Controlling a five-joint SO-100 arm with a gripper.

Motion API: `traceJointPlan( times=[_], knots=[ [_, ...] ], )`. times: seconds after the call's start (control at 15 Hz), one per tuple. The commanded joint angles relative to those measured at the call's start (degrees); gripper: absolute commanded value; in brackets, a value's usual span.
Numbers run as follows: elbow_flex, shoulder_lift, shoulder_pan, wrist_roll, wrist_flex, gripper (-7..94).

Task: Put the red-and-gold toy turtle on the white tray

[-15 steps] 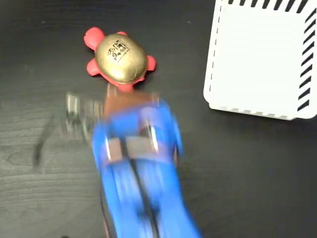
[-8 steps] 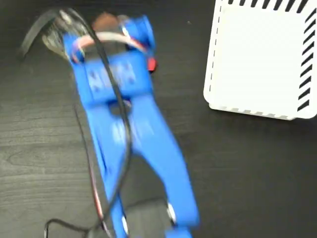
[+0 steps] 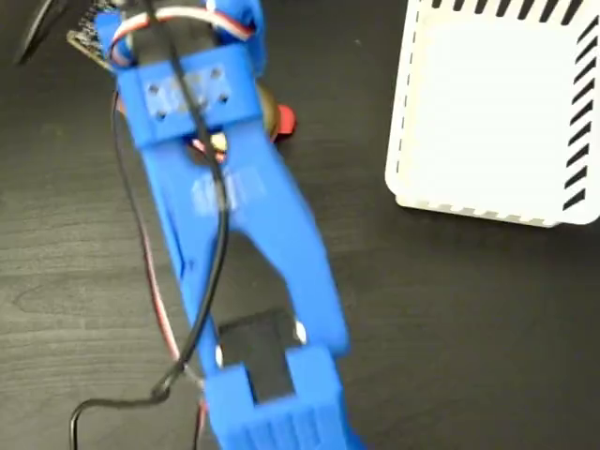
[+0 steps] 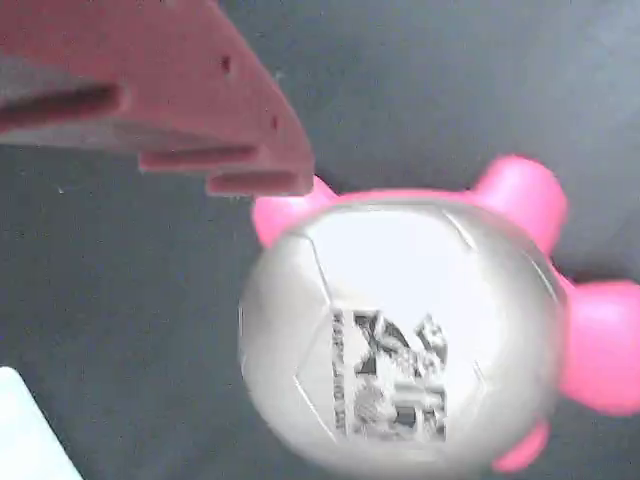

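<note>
Blue arm; red-and-gold toy turtle, pink legs, pale shiny shell, dark logo; white tray, black stripes; black table.

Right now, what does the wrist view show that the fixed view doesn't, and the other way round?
Only the wrist view shows the dark printed logo on the shell and one reddish gripper finger above the turtle. Only the fixed view shows the whole white tray and the blue arm, which covers most of the turtle. Both show the red-and-gold toy turtle on the dark table.
</note>
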Motion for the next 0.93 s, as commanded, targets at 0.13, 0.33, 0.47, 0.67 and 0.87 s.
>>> traceJointPlan(
  times=[0.13, 0.33, 0.47, 0.67, 0.87],
  knots=[
    [-2.81, -1.67, -2.02, -1.41, 0.97, 56],
    [-5.10, -6.15, -2.02, -2.11, 1.23, 56],
    [-7.73, -9.05, -1.67, -2.46, 2.11, 56],
    [-9.93, -11.16, -1.05, -3.34, 2.46, 56],
    [-11.95, -13.54, -0.62, -4.04, 2.99, 59]
  ],
)
